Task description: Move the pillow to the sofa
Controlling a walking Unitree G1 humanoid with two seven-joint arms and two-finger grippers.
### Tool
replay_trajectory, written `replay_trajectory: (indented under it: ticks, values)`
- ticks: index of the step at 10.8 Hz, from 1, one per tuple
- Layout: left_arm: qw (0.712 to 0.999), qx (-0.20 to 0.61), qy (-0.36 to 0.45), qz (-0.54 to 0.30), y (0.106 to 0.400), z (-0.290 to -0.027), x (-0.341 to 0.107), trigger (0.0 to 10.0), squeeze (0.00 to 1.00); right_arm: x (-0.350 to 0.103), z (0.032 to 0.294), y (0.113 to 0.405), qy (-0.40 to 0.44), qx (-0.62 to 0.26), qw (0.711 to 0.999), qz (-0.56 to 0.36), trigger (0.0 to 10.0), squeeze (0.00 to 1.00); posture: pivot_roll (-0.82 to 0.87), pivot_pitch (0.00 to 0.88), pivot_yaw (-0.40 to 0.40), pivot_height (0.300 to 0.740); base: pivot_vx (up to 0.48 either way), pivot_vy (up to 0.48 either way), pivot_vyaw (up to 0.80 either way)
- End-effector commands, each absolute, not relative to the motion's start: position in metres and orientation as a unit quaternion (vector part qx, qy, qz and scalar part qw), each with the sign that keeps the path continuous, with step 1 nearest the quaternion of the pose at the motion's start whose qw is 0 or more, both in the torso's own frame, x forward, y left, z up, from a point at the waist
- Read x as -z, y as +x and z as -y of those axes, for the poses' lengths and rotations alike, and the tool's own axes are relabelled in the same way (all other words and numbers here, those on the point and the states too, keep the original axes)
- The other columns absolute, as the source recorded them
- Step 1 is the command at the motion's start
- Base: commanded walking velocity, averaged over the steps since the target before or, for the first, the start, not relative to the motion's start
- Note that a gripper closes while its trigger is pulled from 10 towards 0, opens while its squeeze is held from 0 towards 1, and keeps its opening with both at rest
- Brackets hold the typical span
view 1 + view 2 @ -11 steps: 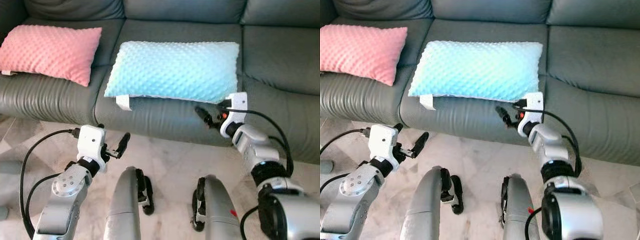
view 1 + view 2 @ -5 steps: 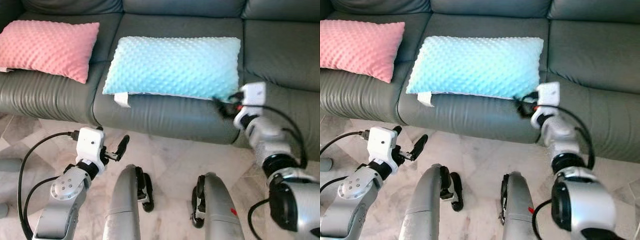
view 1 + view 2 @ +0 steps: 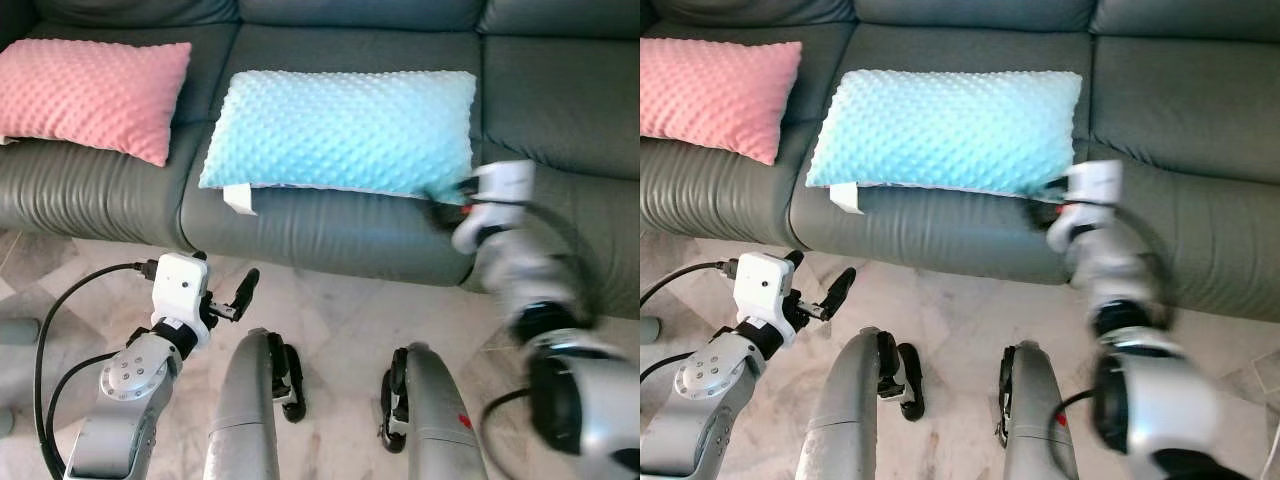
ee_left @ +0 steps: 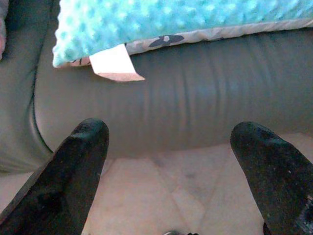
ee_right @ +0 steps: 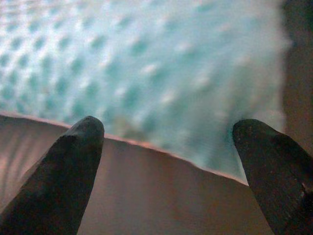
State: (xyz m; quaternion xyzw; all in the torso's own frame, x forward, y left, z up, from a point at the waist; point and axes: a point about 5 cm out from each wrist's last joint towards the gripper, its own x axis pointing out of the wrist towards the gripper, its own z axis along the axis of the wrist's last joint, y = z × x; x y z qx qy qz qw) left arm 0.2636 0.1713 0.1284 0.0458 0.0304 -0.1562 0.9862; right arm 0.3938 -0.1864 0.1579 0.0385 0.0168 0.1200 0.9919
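Since the blue pillow (image 3: pixel 342 130) already lies flat on the middle seat of the sofa (image 3: pixel 560 100), the placing part looks done; what's left, I'd judge, is shifting it by its near-right corner.

Left to right:
- Pink pillow (image 3: pixel 92 93) on the far-left seat, well apart from the blue one, untouched.
- Left gripper (image 3: pixel 233 302) sits low over the floor (image 3: pixel 340 310), near the sofa front, fingers spread wide, holding nothing. Left wrist view looks at the seat edge with the pillow's white tag (image 4: pixel 115 64) hanging over it. Reads as parked, not working.
- Blue pillow's near edge sits back from the seat front; still well supported, unlikely to slip.
- Right gripper (image 3: pixel 447 208) is just beside the pillow's near-right corner, arm motion-blurred. Right wrist view shows fingers wide apart, nothing between them, pillow close ahead. Likely the side to shift the pillow, hence its position at that corner.
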Motion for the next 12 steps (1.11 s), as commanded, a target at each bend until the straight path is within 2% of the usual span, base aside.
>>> replay_trajectory:
  ticks: [1,4,6,7,10,11,12]
  values:
    - [0.988,0.142,0.044,-0.049,0.258,-0.179,-0.123,10.0,0.00,-0.149,0.177,0.391,0.070,-0.134,0.988,-0.028,10.0,0.00,0.07,0.488,0.132,0.638,0.000,0.000,0.00]
    - [0.987,0.145,0.043,-0.047,0.259,-0.178,-0.124,10.0,0.00,-0.156,0.149,0.391,0.085,-0.192,0.978,0.001,10.0,0.00,0.07,0.486,0.137,0.638,0.000,0.000,0.00]
    - [0.987,0.145,0.042,-0.046,0.259,-0.176,-0.124,10.0,0.00,-0.157,0.154,0.392,0.057,-0.203,0.978,0.003,10.0,0.00,0.08,0.488,0.135,0.638,0.000,0.000,0.00]
    - [0.988,0.143,0.042,-0.046,0.258,-0.176,-0.124,10.0,0.00,-0.163,0.161,0.394,0.027,-0.182,0.983,0.014,10.0,0.00,0.08,0.489,0.134,0.638,0.000,0.000,0.00]
    - [0.988,0.143,0.042,-0.046,0.258,-0.176,-0.124,10.0,0.00,-0.164,0.162,0.394,0.022,-0.178,0.984,0.016,10.0,0.00,0.08,0.489,0.134,0.638,0.000,0.000,0.00]
    - [0.988,0.137,0.045,-0.048,0.255,-0.182,-0.124,10.0,0.00,-0.172,0.176,0.391,-0.037,-0.101,0.992,0.069,10.0,0.00,0.07,0.468,0.132,0.638,0.000,0.000,0.00]
    - [0.989,0.136,0.045,-0.047,0.256,-0.183,-0.124,10.0,0.00,-0.173,0.186,0.388,-0.036,-0.076,0.993,0.087,10.0,0.00,0.07,0.455,0.136,0.638,0.000,0.000,0.00]
